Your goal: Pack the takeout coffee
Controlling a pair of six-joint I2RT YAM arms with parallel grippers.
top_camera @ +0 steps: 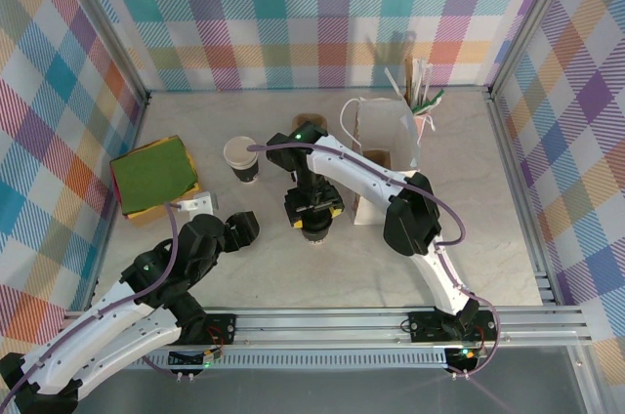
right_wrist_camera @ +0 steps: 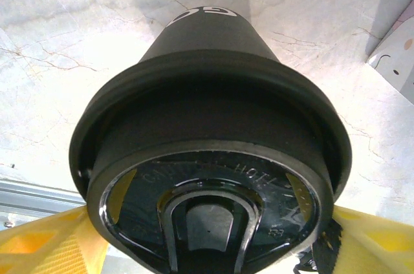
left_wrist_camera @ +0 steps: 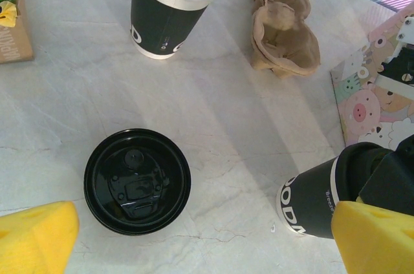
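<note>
The takeout coffee [right_wrist_camera: 207, 93], a dark cup with a black lid, stands on the marble table in front of the white paper bag [top_camera: 386, 141]. My right gripper [top_camera: 312, 211] comes down over it from above, and its yellow fingers [right_wrist_camera: 48, 242] press against both sides of the lid rim. From the left wrist view the same cup [left_wrist_camera: 310, 203] appears at the lower right, its top hidden by the right gripper. My left gripper [left_wrist_camera: 206, 238] hangs open over the table, with a loose black lid [left_wrist_camera: 137, 180] in front of it.
A lidless cup [top_camera: 241, 158] stands at the back left of the coffee, with a brown cardboard carrier [left_wrist_camera: 281, 28] beyond it. A green box [top_camera: 151, 175] lies at the left. Stirrers and straws [top_camera: 415, 82] stand behind the bag.
</note>
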